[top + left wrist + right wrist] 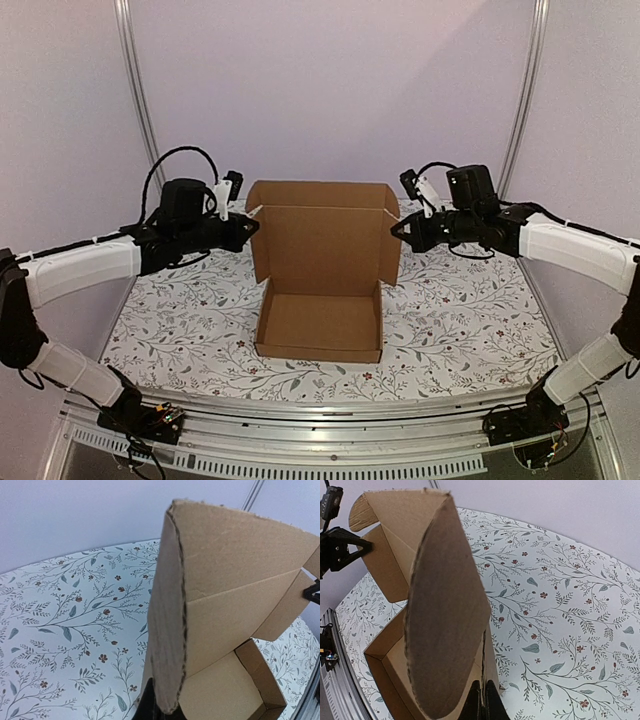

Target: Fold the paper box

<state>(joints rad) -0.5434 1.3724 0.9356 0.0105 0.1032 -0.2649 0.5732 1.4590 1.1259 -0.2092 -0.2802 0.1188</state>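
Note:
The paper box is brown cardboard and stands in the middle of the table, a shallow open tray with its lid upright at the back. My left gripper is at the lid's left side flap. In the left wrist view that flap fills the centre and covers most of my gripper, which looks shut on it. My right gripper is at the lid's right side flap. In the right wrist view its jaws are pinched on a thin cardboard edge below the flap.
The table has a white floral cloth. A metal rail runs along the near edge with both arm bases. Two slanted poles stand at the back against a purple wall. The left gripper also shows in the right wrist view.

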